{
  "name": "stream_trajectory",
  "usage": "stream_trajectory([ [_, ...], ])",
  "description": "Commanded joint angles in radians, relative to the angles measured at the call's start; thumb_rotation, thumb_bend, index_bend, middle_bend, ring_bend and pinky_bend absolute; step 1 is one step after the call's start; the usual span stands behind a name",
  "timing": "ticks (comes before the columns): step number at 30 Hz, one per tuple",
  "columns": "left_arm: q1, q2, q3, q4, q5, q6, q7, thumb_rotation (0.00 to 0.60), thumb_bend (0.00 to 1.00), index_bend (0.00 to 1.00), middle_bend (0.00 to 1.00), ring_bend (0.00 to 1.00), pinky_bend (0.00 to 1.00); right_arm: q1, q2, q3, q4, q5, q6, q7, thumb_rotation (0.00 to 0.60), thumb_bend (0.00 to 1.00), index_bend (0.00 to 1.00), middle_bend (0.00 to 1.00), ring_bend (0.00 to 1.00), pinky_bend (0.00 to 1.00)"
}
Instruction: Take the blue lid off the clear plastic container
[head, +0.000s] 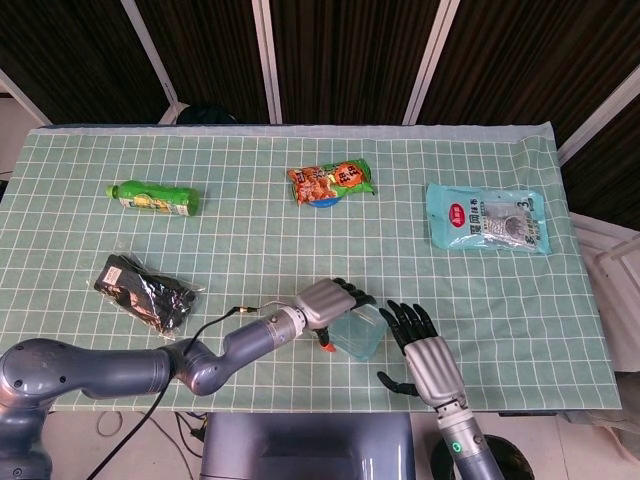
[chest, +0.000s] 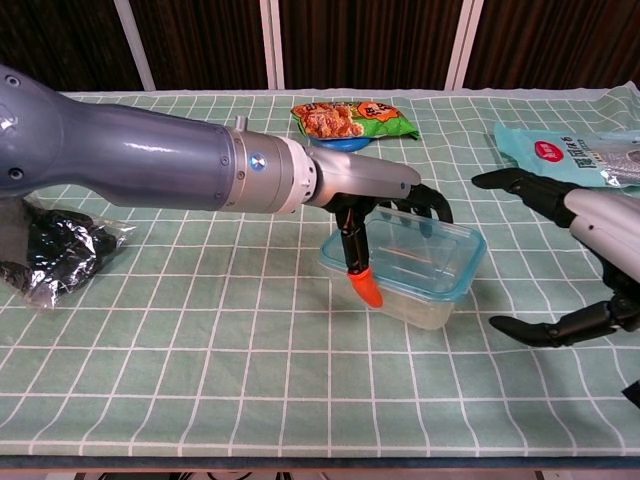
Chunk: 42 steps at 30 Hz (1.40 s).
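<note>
The clear plastic container with its blue lid sits tilted near the table's front edge. My left hand grips it from the left: the orange-tipped thumb presses the near wall and the dark fingers hook over the far rim. The lid is on the container. My right hand is open with its fingers spread, just right of the container and not touching it.
A green bottle lies at the far left. An orange snack bag is at the back centre, a teal pouch at the back right, a black packet at the left.
</note>
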Motion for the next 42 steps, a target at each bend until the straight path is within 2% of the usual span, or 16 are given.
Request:
stream_trajectory([
  [1,-0.006,-0.004,0.006,0.002,0.001,0.005,-0.007,0.6,0.11,0.31,0.34,0.35,0.44,0.0,-0.014,-0.003,0.003,0.013,-0.005,-0.009,0.6,0.32,0.0,0.0,0.0,0.0],
  [12,-0.028,-0.018,0.025,0.002,-0.002,0.02,-0.028,0.6,0.11,0.31,0.34,0.35,0.44,0.002,-0.072,-0.011,0.023,0.024,-0.005,-0.009,0.6,0.32,0.0,0.0,0.0,0.0],
  [24,-0.048,-0.023,0.046,-0.001,-0.011,0.029,-0.037,0.6,0.11,0.31,0.34,0.35,0.44,0.013,-0.117,0.008,0.049,0.031,0.005,0.015,0.6,0.32,0.0,0.0,0.0,0.0],
  [42,-0.058,-0.012,0.061,-0.013,-0.014,0.045,-0.055,0.6,0.11,0.31,0.34,0.35,0.44,0.017,-0.133,0.019,0.071,0.043,0.022,0.041,0.6,0.32,0.0,0.0,0.0,0.0],
])
